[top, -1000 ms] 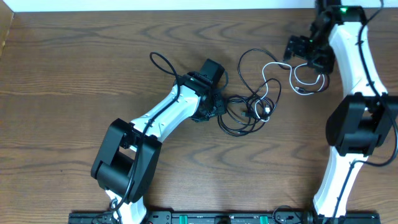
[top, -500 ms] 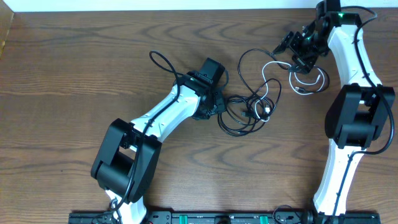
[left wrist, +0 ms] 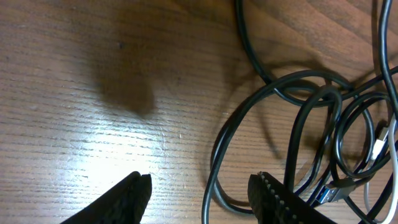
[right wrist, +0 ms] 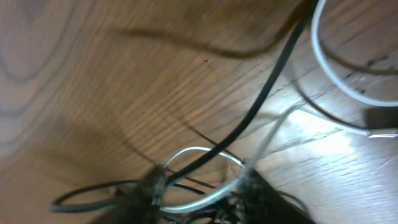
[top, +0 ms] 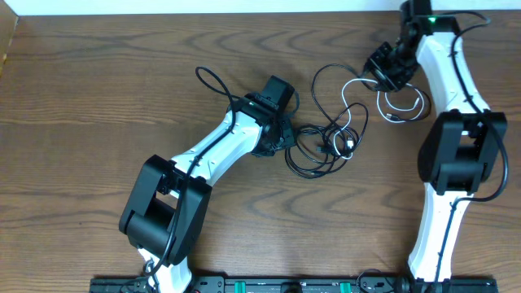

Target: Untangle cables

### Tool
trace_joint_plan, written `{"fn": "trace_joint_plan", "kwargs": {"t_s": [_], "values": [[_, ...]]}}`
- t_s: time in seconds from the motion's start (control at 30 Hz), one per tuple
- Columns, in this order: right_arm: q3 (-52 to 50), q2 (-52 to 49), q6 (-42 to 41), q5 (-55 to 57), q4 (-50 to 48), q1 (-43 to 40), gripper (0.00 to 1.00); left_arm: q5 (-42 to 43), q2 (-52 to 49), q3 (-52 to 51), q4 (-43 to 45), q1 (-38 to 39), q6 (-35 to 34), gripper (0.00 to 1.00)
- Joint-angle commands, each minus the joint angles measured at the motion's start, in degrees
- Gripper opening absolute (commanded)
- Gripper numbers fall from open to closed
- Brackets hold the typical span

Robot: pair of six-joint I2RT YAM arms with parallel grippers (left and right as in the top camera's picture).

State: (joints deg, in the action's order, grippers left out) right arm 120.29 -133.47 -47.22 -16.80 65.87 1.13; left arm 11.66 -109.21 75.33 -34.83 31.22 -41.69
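Observation:
The cables lie as a tangle of black loops at mid-table, and a white cable curls off to the right. My left gripper sits at the tangle's left edge. In the left wrist view it is open, with one black cable loop running between its fingers and a black plug with a silver metal end just beyond. My right gripper is low over the tangle's upper right. The blurred right wrist view shows it with jaws still apart around a white loop and a black strand.
A thicker black wire loops off the left arm onto the wood at upper left. A white plug end lies to the right of the right gripper. The table's far edge runs close behind the right arm.
My right gripper has swung left towards the upper right of the tangle, and its jaws have narrowed a good deal. The left arm and the tangle have stayed put.

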Motion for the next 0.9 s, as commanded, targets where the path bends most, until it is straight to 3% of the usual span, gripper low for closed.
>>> {"fn": "trace_joint_plan", "kwargs": {"t_s": [0.0, 0.03, 0.23, 0.33, 0.53, 0.67, 0.87], "values": [[-0.11, -0.42, -2.27, 4.79, -0.46, 1.16, 0.12, -0.98, -0.15, -0.17, -0.24, -0.28, 0.98, 0.56], [-0.09, -0.42, -2.25, 5.09, -0.50, 1.22, 0.02, -0.98, -0.15, -0.17, -0.24, -0.28, 0.98, 0.56], [0.96, 1.03, -1.97, 4.44, 1.73, 0.33, 0.01, -0.98, -0.17, -0.17, -0.24, -0.28, 0.98, 0.57], [3.06, 4.50, 1.81, 4.11, 2.51, -0.15, 0.01, -0.98, -0.17, -0.17, -0.20, -0.28, 0.96, 0.76], [7.52, 18.12, 6.67, -0.72, 1.42, 0.72, 0.01, -0.96, -0.17, -0.15, 0.70, -0.28, 0.96, 0.76], [8.39, 28.65, 7.23, -0.70, -4.66, 1.62, 0.02, -0.96, -0.15, -0.17, 0.66, -0.28, 0.96, 0.76], [8.39, 43.50, 7.21, -0.70, -22.14, 1.99, 0.01, -0.96, -0.17, -0.15, 0.66, -0.28, 0.94, 0.77]]}}
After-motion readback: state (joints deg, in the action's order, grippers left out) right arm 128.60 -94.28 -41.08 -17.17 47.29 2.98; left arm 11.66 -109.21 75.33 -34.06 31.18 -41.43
